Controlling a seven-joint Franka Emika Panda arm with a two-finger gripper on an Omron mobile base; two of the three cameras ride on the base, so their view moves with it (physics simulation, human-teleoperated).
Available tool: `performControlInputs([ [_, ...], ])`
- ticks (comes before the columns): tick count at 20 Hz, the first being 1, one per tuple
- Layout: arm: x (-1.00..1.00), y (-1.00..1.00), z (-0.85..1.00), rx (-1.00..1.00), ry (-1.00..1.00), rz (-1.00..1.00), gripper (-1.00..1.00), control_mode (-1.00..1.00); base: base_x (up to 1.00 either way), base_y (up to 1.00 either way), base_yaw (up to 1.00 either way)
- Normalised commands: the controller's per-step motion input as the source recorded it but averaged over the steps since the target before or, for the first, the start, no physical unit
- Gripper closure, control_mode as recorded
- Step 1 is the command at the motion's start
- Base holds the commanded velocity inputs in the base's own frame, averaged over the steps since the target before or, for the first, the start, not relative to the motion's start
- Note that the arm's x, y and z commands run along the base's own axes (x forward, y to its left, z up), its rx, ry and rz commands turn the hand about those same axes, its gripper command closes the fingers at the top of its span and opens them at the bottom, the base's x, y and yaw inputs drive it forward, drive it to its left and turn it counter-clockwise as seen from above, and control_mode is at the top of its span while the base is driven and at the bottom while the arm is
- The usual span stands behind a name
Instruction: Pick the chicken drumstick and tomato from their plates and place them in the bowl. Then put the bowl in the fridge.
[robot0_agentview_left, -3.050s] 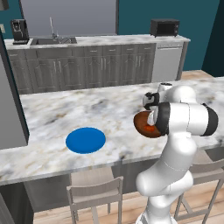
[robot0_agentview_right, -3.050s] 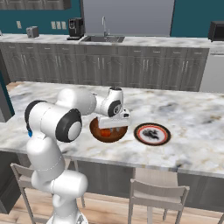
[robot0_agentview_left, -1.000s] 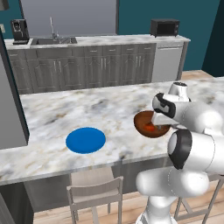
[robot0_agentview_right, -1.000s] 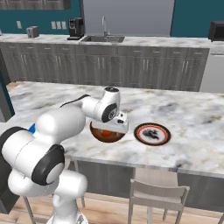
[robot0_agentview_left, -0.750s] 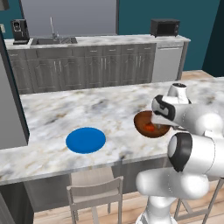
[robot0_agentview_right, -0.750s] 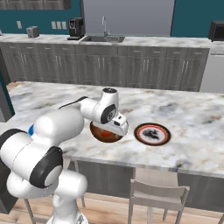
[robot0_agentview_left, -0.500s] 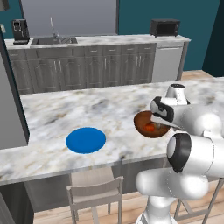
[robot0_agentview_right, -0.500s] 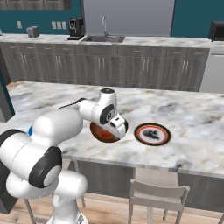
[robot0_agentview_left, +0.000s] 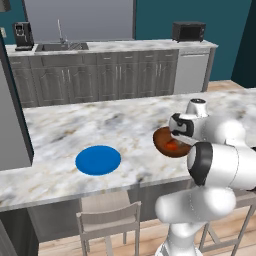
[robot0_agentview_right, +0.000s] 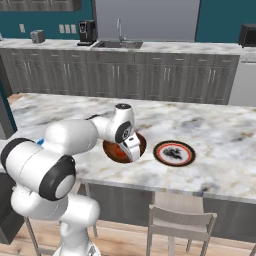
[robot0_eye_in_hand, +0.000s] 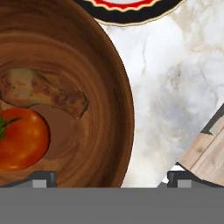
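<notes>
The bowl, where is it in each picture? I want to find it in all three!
Left base view: the bowl sits right of middle on the marble counter, partly behind the white arm.
Right base view: the bowl sits a little left of middle, under the hand.
Hand view: the bowl fills the left side, close up.
Shared landmark: the tomato inside it.

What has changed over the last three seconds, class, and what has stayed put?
The arm has swung round and the gripper has come down low at the rim of the bowl, jaws open astride it, gripping nothing. The chicken drumstick and tomato stay inside the bowl; the blue plate and brown-rimmed plate haven't moved.
</notes>
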Motion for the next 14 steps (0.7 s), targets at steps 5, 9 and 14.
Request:
performControlInputs([
  [5,0.19,-0.05,-0.23,0.08,0.00,-0.01,-1.00,-1.00,0.00,0.00,0.00],
  [9,0.16,-0.05,-0.21,0.08,0.00,0.00,-1.00,-1.00,0.00,0.00,0.00],
  [14,0.02,-0.03,-0.21,0.02,0.00,0.00,-1.00,-1.00,0.00,0.00,0.00],
])
